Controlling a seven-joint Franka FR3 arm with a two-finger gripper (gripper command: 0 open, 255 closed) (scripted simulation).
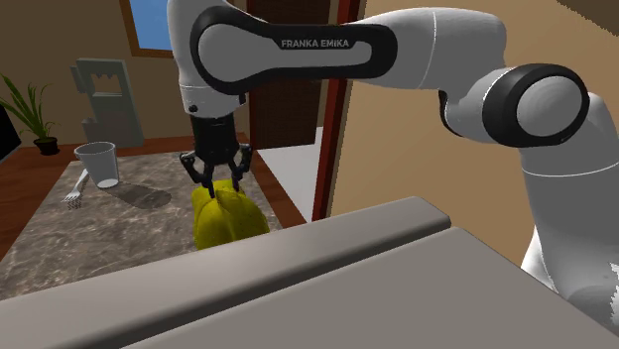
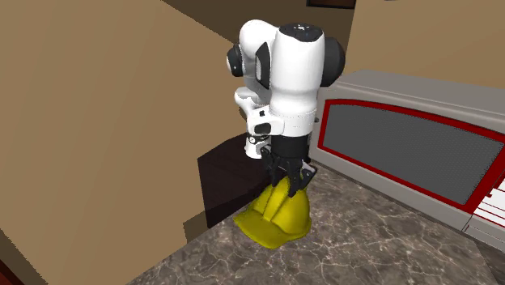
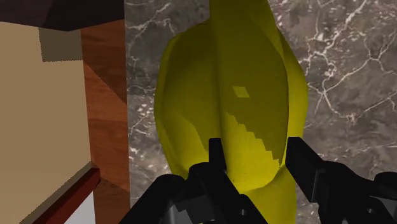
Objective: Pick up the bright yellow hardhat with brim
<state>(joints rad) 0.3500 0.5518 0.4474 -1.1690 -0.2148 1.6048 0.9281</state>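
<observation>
A bright yellow hardhat point(image 1: 234, 224) with a brim rests on the dark marble counter point(image 1: 109, 230), close to the counter's edge point(image 2: 202, 243). My black gripper point(image 1: 222, 188) comes straight down onto its crown. In the second exterior view the gripper point(image 2: 288, 188) sits on top of the hardhat point(image 2: 275, 222). In the wrist view the gripper point(image 3: 254, 160) has the ridge of the hardhat point(image 3: 222, 89) between its two fingers, which press against it on both sides. The near part of the hat is hidden behind the stand in the shoulder view.
A white cup point(image 1: 97, 164) and a fork point(image 1: 74, 190) lie further along the counter, with a potted plant point(image 1: 30, 114) and a grey machine point(image 1: 104, 99) behind. A reddish wooden post point(image 1: 332, 139) stands beside the hat. A red-framed grey appliance point(image 2: 405, 146) borders the counter.
</observation>
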